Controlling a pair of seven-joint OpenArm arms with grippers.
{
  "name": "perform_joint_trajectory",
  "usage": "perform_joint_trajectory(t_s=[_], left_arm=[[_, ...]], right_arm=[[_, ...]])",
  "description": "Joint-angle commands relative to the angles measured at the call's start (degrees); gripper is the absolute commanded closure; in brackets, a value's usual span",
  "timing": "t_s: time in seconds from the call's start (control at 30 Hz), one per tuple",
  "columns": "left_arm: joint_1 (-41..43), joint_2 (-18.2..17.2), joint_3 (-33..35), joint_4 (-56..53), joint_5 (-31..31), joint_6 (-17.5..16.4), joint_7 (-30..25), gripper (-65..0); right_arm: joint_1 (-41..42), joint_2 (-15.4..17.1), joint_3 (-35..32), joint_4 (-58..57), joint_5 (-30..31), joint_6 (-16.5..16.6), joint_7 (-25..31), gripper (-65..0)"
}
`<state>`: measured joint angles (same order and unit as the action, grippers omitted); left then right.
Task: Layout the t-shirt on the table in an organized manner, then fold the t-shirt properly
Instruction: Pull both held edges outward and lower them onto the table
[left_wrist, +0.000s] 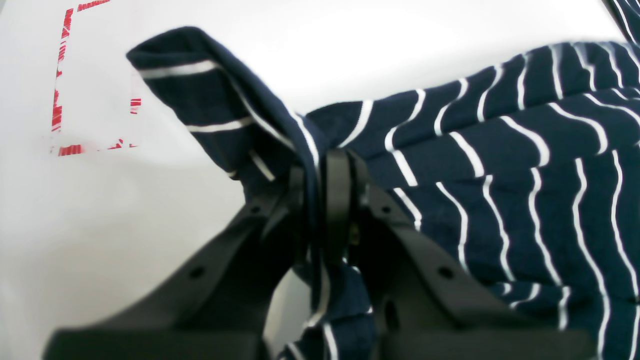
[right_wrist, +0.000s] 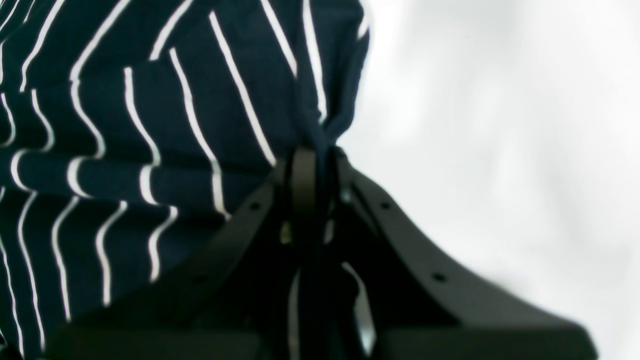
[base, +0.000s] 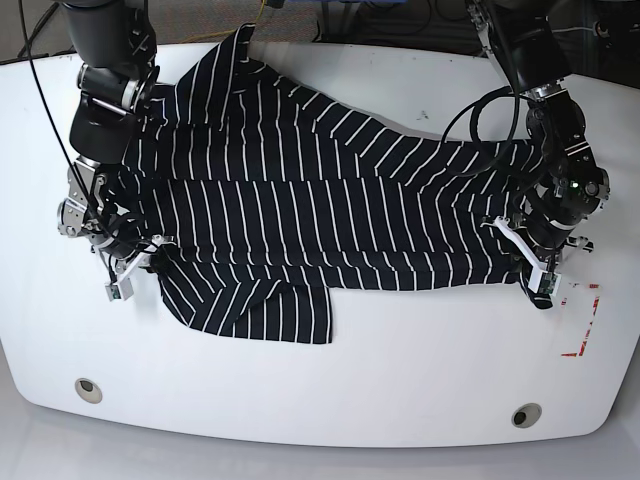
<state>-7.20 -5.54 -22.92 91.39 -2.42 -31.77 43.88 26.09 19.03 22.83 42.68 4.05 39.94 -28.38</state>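
The left gripper (left_wrist: 327, 172) is clamped tight on a bunched edge of the t-shirt (left_wrist: 500, 165), with dark navy cloth pinched between the closed pads and a tail of it hanging down between the gripper's black arms. Just past the fingertips a loose flap of the shirt stands up to the left, and the main body spreads away to the right in soft ridges, its thin white stripes bending over each fold. Beyond and to the left of the gripper lies the white table (left_wrist: 100, 225) with its red-marked rectangle (left_wrist: 62, 100), which the cloth does not touch. The right gripper (right_wrist: 312, 165) is likewise closed on a gathered edge of the t-shirt (right_wrist: 150, 125), the striped fabric filling everything left of its jaws and blurred white table lying to its right. Only the base view shows the whole garment: the t-shirt (base: 300, 210) lies stretched across the table (base: 400, 380) between the right gripper (base: 140, 262) and the left gripper (base: 530, 262), one sleeve reaching toward the far edge and a lower corner folded toward the near edge, where two round grommets (base: 88, 388) sit.
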Motion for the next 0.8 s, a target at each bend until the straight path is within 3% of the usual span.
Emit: perform_joint_trajectory(t_s=[0.0, 0.23, 0.77], left_arm=[[-1.2, -1.4, -0.4, 1.1, 0.3, 0.7, -1.2, -2.7], [-1.2, -4.0, -0.5, 1.0, 0.3, 0.7, -1.2, -2.9], [-1.4, -7.3, -0.4, -0.3, 0.3, 0.6, -1.1, -3.2]], right_arm=[[1.2, 2.1, 0.3, 0.8, -0.4, -0.7, 0.4, -2.9], [1.1, 3.6, 0.3, 0.8, -0.3, -0.7, 0.5, -2.9], [1.2, 3.8, 0.3, 0.8, -0.6, -0.7, 0.5, -2.9]])
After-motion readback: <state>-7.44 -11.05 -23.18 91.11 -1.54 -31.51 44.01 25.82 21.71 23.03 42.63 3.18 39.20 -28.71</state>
